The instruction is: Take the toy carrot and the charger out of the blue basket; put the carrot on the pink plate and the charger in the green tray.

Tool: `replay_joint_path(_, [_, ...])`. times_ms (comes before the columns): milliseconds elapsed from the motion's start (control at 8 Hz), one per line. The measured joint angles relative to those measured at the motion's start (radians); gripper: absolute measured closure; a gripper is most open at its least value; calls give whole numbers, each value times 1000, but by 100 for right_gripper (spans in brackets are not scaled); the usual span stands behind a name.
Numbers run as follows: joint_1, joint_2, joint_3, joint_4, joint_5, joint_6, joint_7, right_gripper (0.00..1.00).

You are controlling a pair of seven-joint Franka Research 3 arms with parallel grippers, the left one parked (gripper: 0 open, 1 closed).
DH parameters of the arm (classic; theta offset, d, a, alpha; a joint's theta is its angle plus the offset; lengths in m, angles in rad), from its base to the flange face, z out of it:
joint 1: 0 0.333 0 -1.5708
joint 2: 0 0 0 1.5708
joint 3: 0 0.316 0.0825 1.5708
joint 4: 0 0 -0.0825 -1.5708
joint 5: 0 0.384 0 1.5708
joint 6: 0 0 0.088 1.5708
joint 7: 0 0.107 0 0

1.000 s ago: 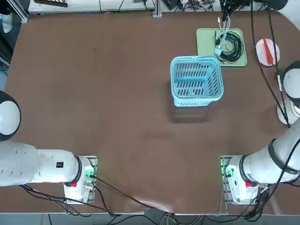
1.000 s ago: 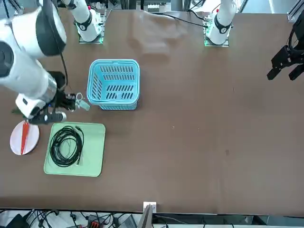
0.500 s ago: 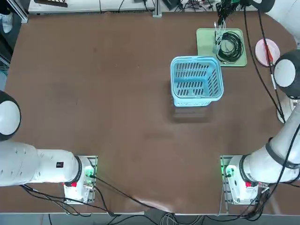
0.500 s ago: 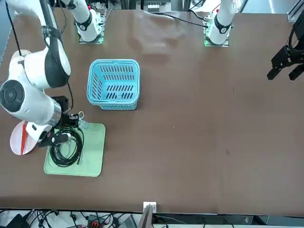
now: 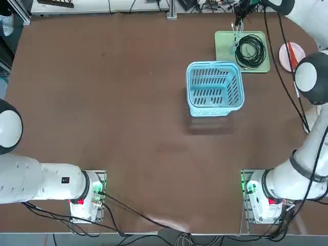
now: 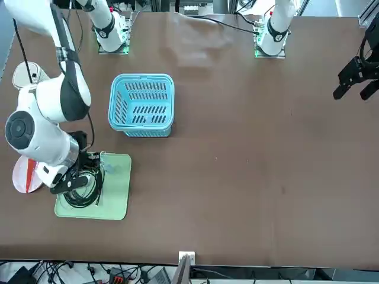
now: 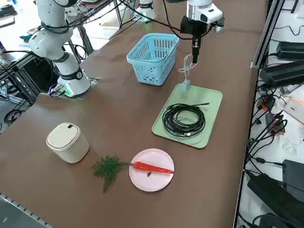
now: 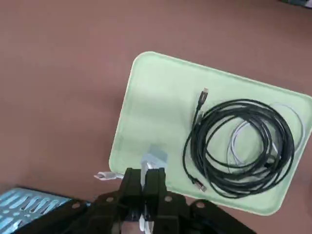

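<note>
My right gripper (image 7: 194,59) hangs over the near end of the green tray (image 7: 209,99), shut on the thin white cord of the charger (image 7: 185,83). The white plug block dangles just at the tray's surface; contact is unclear. In the wrist view the fingers (image 8: 155,181) pinch the cord, with the plug block (image 8: 155,157) below them over the green tray (image 8: 156,102). The toy carrot (image 7: 153,167) lies on the pink plate (image 7: 149,181), its green tuft hanging off the rim. The blue basket (image 7: 153,56) stands beside the tray, nothing showing inside it (image 5: 214,87).
A coiled black cable (image 7: 184,120) fills the tray's other half. A white round-topped device (image 7: 67,141) stands beyond the plate. The table's edge, with a rail and loose cables (image 7: 266,118), runs close behind the tray.
The right gripper carried the charger from beside the basket to above the green tray and came lower. The carrot, plate and basket stayed put.
</note>
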Motion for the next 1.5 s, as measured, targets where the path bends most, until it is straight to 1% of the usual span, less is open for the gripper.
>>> replay_joint_path(125, [-1,19,0,17,0,8,-20,95])
replay_joint_path(375, [-10,39,0,33,0,14,-56,84])
replay_joint_path(500, [-13,42,0,33,0,14,-62,69])
replay_joint_path(750, [-14,43,0,33,0,14,-64,55])
replay_joint_path(1000, [-22,43,0,33,0,14,-64,22])
replay_joint_path(1125, [-30,42,0,37,0,14,-65,2])
replay_joint_path(1250, [-39,36,0,48,0,5,-65,0])
replay_joint_path(1375, [-46,10,0,66,0,-35,-61,0])
replay_joint_path(1500, [-50,-38,0,82,1,-111,-47,0])
